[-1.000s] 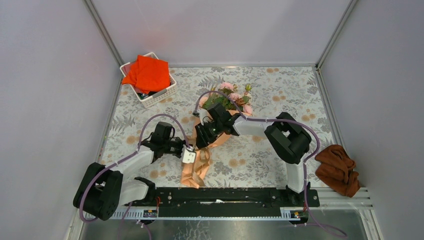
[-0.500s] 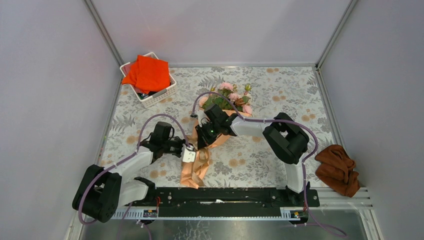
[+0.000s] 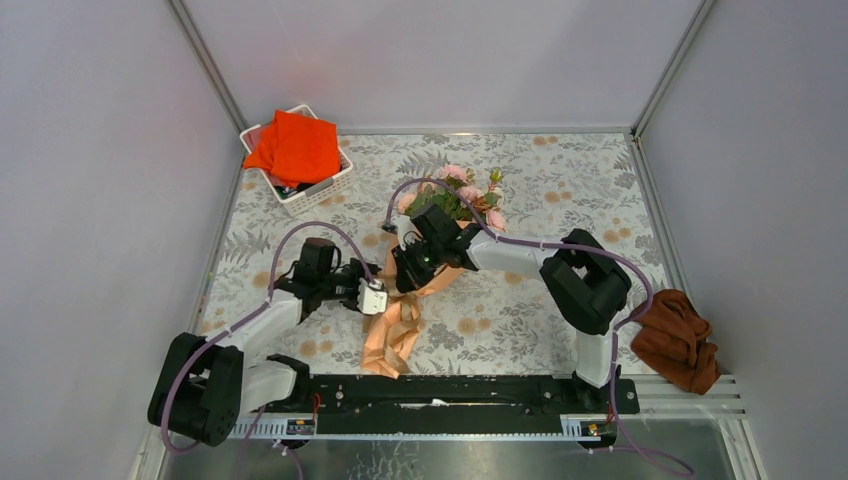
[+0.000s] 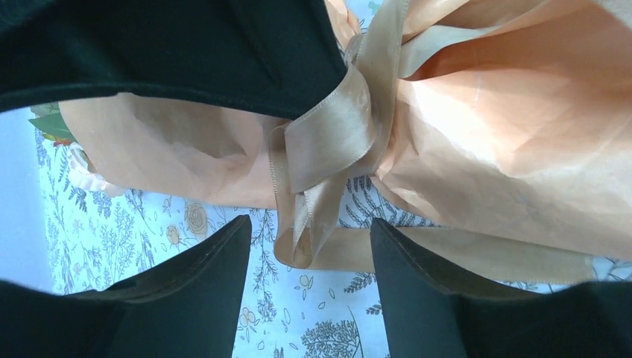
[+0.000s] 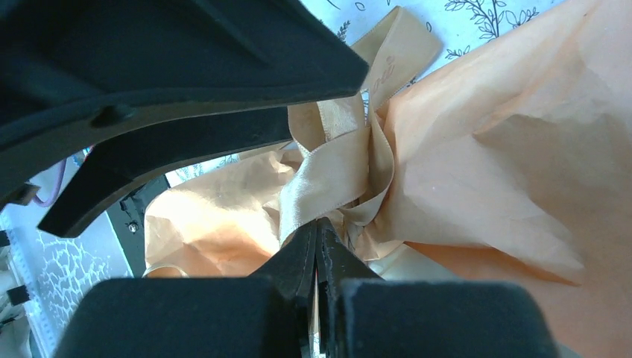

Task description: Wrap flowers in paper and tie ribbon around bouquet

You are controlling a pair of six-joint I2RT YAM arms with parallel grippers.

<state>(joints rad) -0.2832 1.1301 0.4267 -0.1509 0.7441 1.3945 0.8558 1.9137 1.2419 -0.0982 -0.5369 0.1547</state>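
The bouquet lies mid-table: pink flowers (image 3: 462, 192) at the far end, peach-orange paper (image 3: 385, 345) wrapped round the stems and fanning toward the near edge. A tan ribbon (image 4: 332, 138) is tied round the paper's narrow waist, in loops. My left gripper (image 4: 309, 220) is open just left of the waist; a ribbon loop hangs between its fingertips without touching them. My right gripper (image 5: 319, 224) is shut on the ribbon (image 5: 335, 175) at the knot, right above the wrap. In the top view the two grippers, left (image 3: 378, 297) and right (image 3: 405, 275), nearly meet.
A white basket (image 3: 312, 197) holding a bright orange-red cloth (image 3: 297, 148) stands at the back left. A rust-brown cloth (image 3: 678, 340) lies at the right edge of the table. The arm rail runs along the near edge.
My left gripper has opened, letting go of the ribbon loop, and moved slightly away from the near edge. The right gripper stays at the knot.
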